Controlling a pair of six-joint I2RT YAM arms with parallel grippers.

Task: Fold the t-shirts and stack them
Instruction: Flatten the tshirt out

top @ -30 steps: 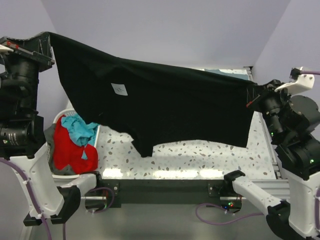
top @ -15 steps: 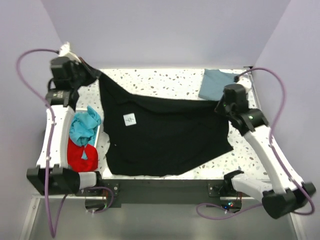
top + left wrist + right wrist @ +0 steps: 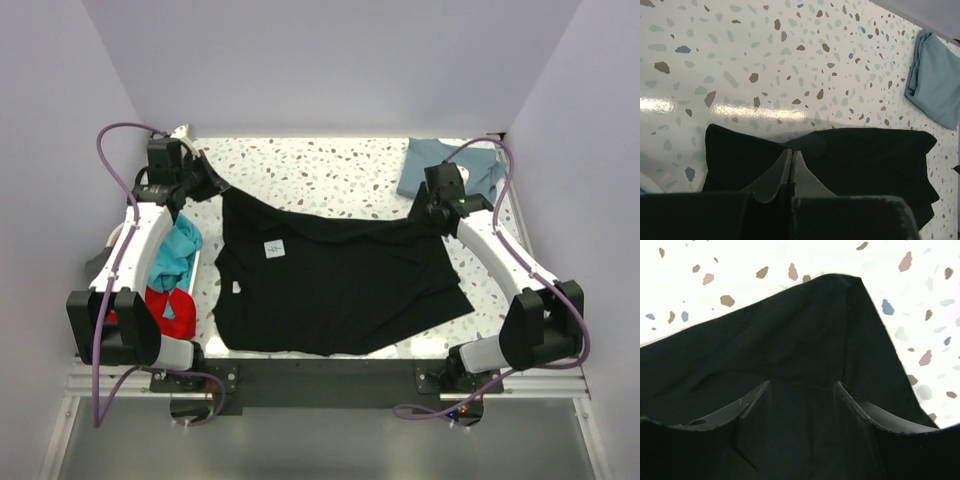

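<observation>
The black t-shirt (image 3: 340, 285) lies spread on the speckled table, its small white neck label (image 3: 271, 249) facing up. My left gripper (image 3: 207, 186) is shut on the shirt's back left corner; in the left wrist view its fingers (image 3: 791, 152) press together amid the black cloth (image 3: 870, 160). My right gripper (image 3: 425, 213) stands open just over the shirt's back right corner, and in the right wrist view its fingertips (image 3: 802, 385) are apart above the black cloth (image 3: 765, 350), which lies free between them. The slate-blue t-shirt (image 3: 440, 165) (image 3: 935, 80) lies folded at the back right.
A white laundry basket (image 3: 200, 290) stands off the table's left edge, holding a teal cloth (image 3: 178, 250) and a red cloth (image 3: 160, 305). Bare speckled tabletop (image 3: 320, 170) stretches behind the black shirt. Purple cables loop above both arms.
The black t-shirt has come down from hanging stretched in the air to lying on the table. Both arms swung forward and down with it. The right gripper has opened and let go of its corner.
</observation>
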